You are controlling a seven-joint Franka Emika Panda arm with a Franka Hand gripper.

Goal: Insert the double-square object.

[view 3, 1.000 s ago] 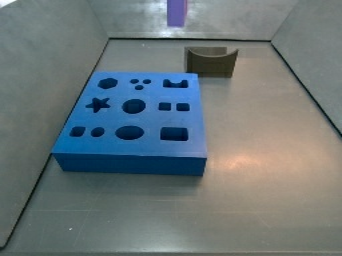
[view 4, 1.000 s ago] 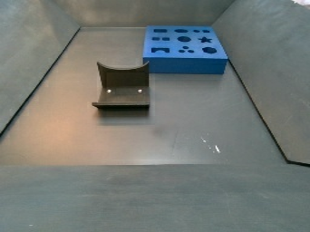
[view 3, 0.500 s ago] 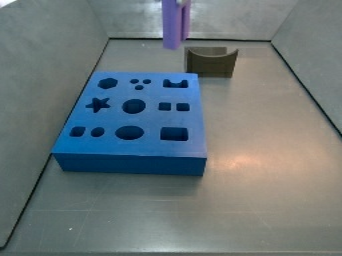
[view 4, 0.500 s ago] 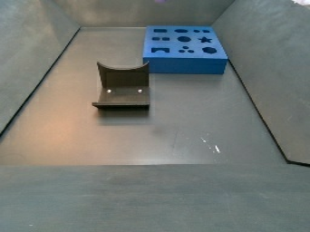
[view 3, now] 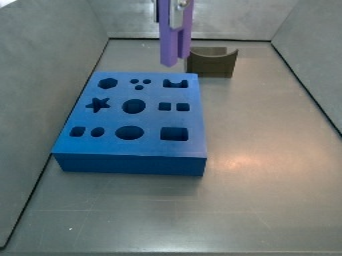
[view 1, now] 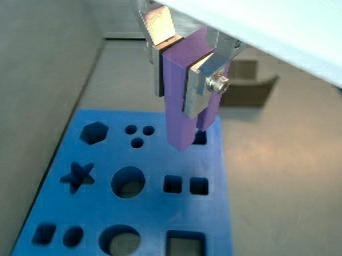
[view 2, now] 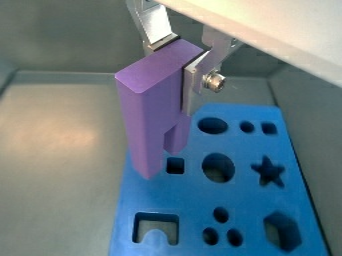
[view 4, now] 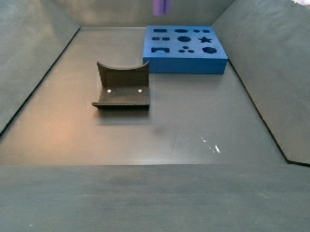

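Hand (view 1: 182, 68) clenched on double-square object (view 1: 185, 95), held upright high above middle of blue board's double-square side.
Item 1, hand: silver fingers (view 2: 195, 72) clamp the upper part of the lavender peg in both wrist views; in a side view only the peg (view 3: 175, 35) and a little of the fingers show at the upper frame edge. Item 2, peg: lower end hangs clear of the board, high up and roughly over the double-square hole; whether it is squared to any hole cannot be told. Item 3, dark olive curved block (view 3: 213, 61): on the tabletop behind the board, apart from it. Risk: a slightly rotated or offset descent would likely land the end on the hole's rim, jamming or tilting the peg in the grip; choosing the wrong hole would also block entry.
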